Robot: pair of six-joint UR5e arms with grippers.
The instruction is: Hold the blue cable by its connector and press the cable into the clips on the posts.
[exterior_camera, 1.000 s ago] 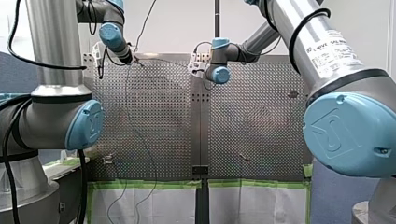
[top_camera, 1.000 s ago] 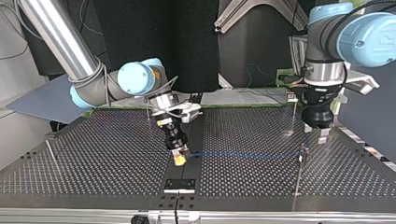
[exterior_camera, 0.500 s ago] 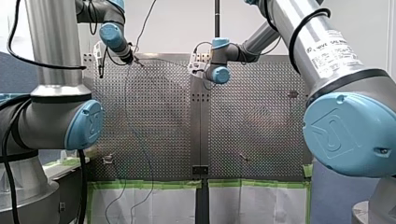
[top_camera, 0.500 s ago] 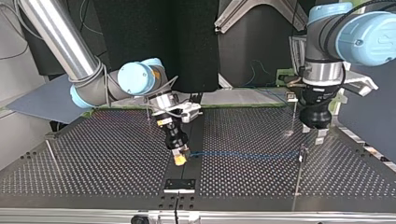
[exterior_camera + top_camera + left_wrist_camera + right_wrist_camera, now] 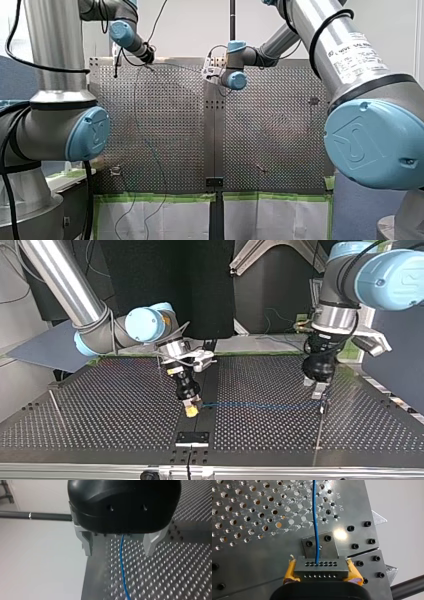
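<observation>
The blue cable [image 5: 260, 404] runs level above the perforated table, from the dark grey connector [image 5: 321, 567] across to a thin post [image 5: 320, 427] at the top view's right. My right gripper [image 5: 191, 410] has its yellow pads [image 5: 289, 573] shut on the connector, and the cable [image 5: 315, 517] leads straight away from it. My left gripper [image 5: 315, 388] hangs over the cable just beside that post. In the left wrist view its metal fingers [image 5: 86, 543] stand wide open, with the cable [image 5: 121, 562] passing between them and touching neither.
Another thin post [image 5: 55, 407] stands at the top view's far left and one [image 5: 159, 365] behind my right gripper. A dark centre strip with a bolted plate [image 5: 192, 437] splits the table [image 5: 100, 430]. Green tape [image 5: 160, 197] lines its edge in the front view.
My left arm has swung toward the top view's left and turned, bringing its open gripper over the cable by the post. My right gripper and the connector have stayed put.
</observation>
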